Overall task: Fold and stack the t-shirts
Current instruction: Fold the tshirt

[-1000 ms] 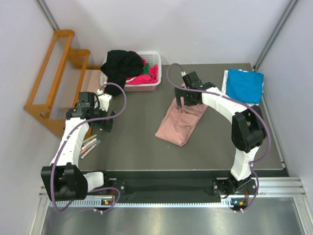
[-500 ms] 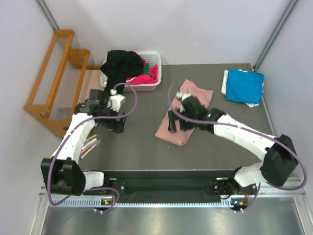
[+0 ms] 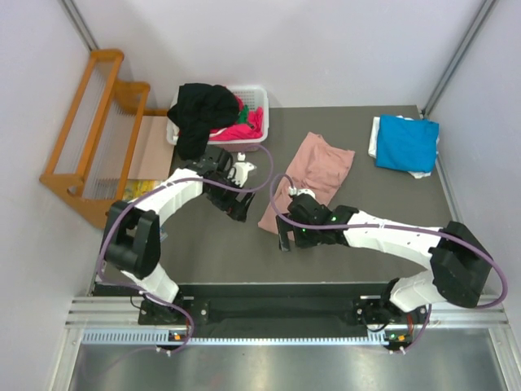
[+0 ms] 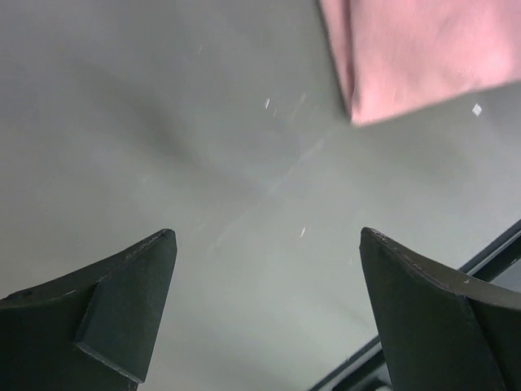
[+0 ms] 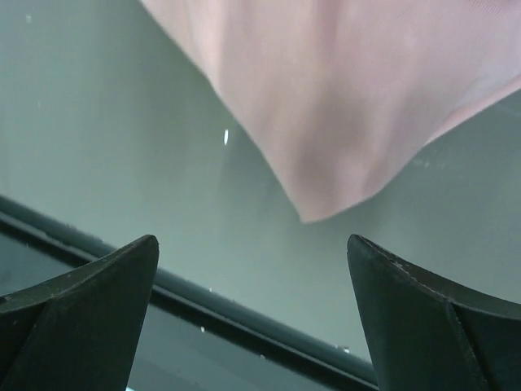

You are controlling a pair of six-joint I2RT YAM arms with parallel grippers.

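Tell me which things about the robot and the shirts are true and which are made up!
1. The pink shirt lies on the table. True.
2. The right gripper is holding the pink shirt. False: it is open and empty, with the shirt's corner just ahead of it.
3. The blue shirt is in the basket. False: it lies folded at the table's far right.
4. A black shirt hangs over the basket's edge. True.
5. The left gripper is shut. False: it is open over bare table.
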